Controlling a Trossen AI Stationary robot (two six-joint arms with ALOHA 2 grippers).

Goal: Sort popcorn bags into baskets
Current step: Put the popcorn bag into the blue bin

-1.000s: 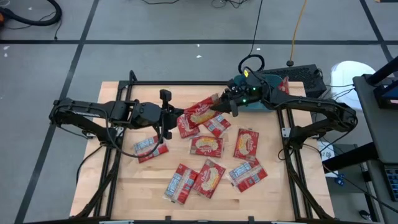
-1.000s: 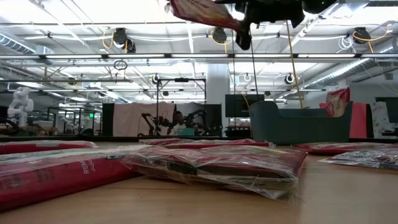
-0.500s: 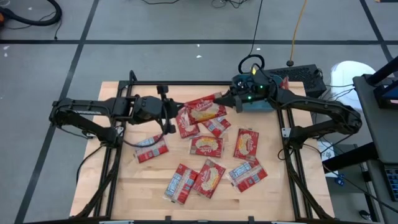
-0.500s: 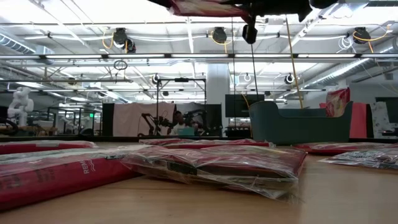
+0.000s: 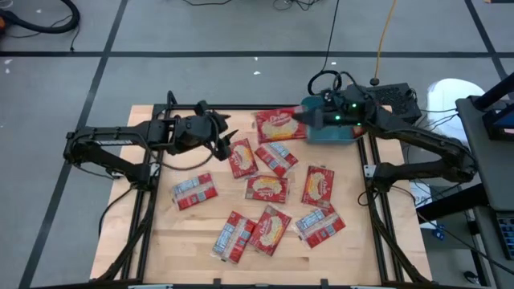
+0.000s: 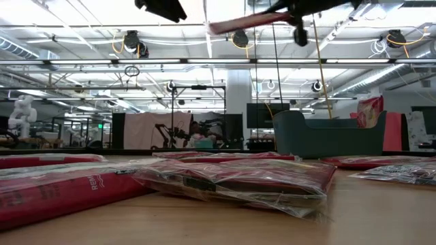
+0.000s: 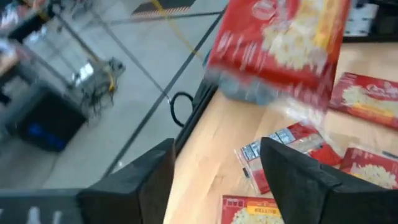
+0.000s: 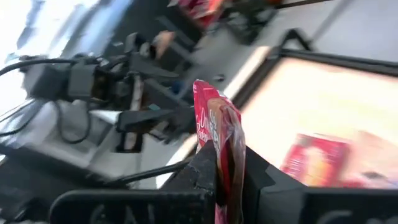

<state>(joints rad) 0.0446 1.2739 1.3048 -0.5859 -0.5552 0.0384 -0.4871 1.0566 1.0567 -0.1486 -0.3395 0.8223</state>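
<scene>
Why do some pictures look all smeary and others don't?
Left wrist view: the held popcorn bag is smeared by motion. Right wrist view: the room and table blur, while the bag in the right gripper looks sharper. High view: crisp and evenly lit. Low view: bright ceiling lights glare, and the nearest packets look soft.
</scene>
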